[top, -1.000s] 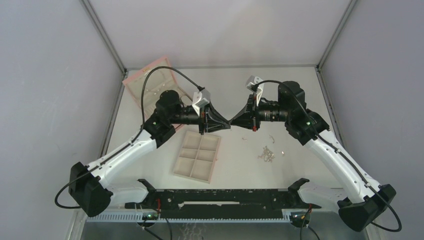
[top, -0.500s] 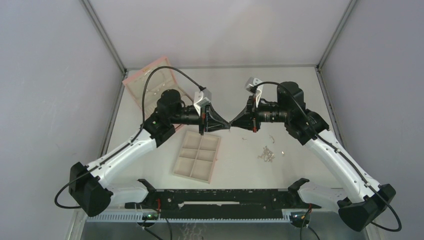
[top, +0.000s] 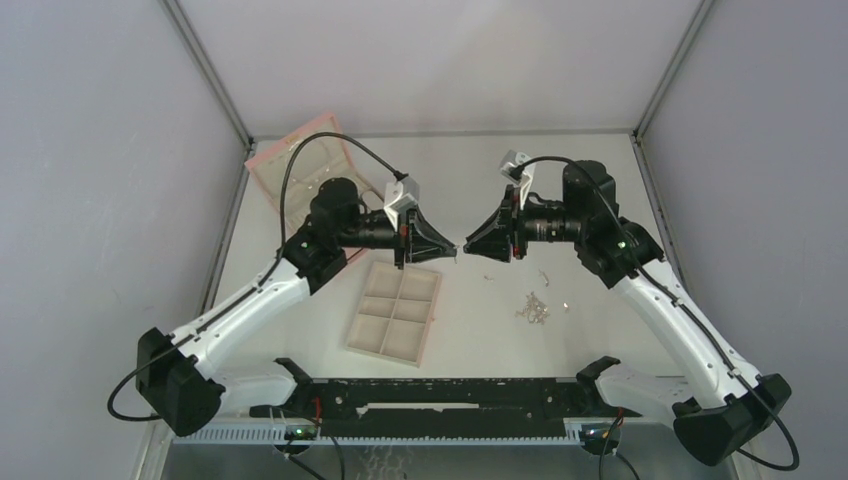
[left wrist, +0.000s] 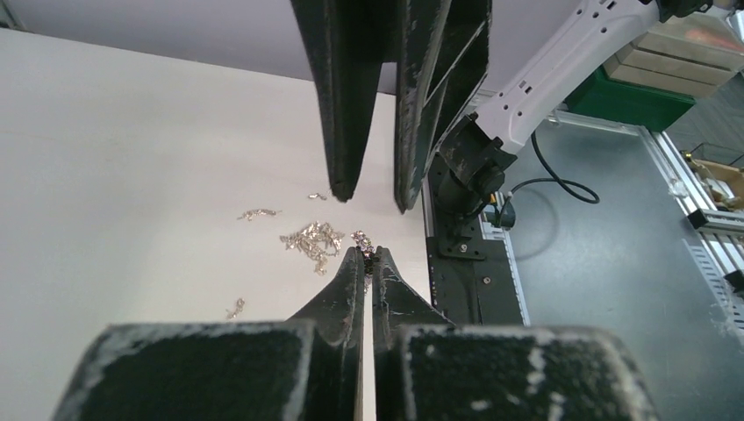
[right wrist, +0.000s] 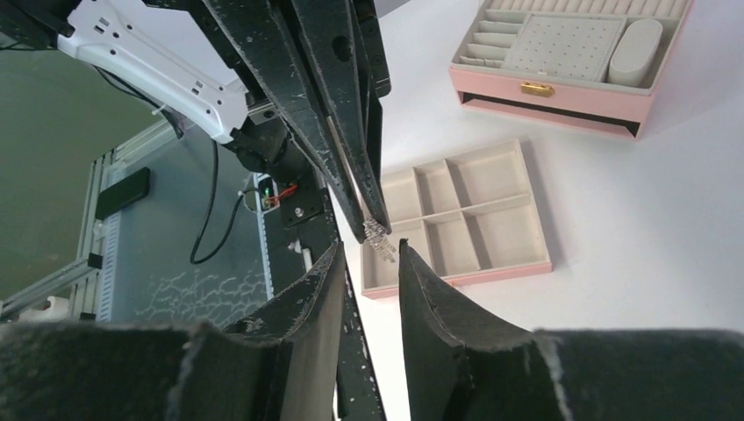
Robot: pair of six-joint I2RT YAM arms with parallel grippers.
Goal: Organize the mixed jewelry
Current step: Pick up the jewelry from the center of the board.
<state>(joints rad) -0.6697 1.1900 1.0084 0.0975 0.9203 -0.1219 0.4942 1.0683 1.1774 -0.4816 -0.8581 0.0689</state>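
Note:
My left gripper (top: 452,250) is shut on a small silver chain piece (left wrist: 363,239), held in the air over the table's middle. That piece also shows in the right wrist view (right wrist: 379,239), hanging from the left fingertips (right wrist: 364,206). My right gripper (right wrist: 370,250) is open and empty, its tips just short of the piece; in the top view it (top: 470,246) faces the left gripper. A pile of silver jewelry (top: 532,308) lies on the table to the right, with loose pieces (top: 543,275) near it. The pile also shows in the left wrist view (left wrist: 311,241).
A beige six-compartment tray (top: 385,283) lies below the left gripper, its compartments bare in the right wrist view (right wrist: 478,175). An open pink box (top: 300,170) stands at the back left. Grey walls enclose the table. A black rail (top: 450,395) runs along the near edge.
The two grippers' tips were touching; now the right gripper has opened and drawn back slightly to the right. The left gripper keeps the chain piece.

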